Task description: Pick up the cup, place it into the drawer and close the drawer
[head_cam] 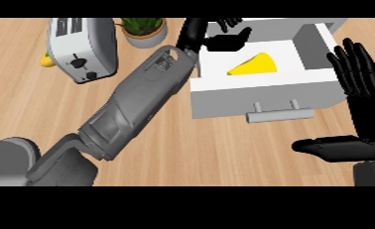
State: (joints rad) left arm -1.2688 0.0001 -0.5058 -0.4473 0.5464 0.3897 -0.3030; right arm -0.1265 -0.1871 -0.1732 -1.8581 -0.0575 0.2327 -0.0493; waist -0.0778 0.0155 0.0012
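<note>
Left hand (223,38) fingers spread, empty, above open drawer (256,91); yellow cup (254,66) just below hand inside; toaster (82,48), plant (143,29) leftward. Right hand (353,74) open, resting.

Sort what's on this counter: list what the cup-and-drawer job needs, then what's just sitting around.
Job:
- yellow cup, lying in the drawer
- open white drawer with its handle
- left hand, over the drawer's back edge
- right hand, resting open at the right

Lying about:
- toaster
- potted plant
- yellow object behind the toaster
</note>
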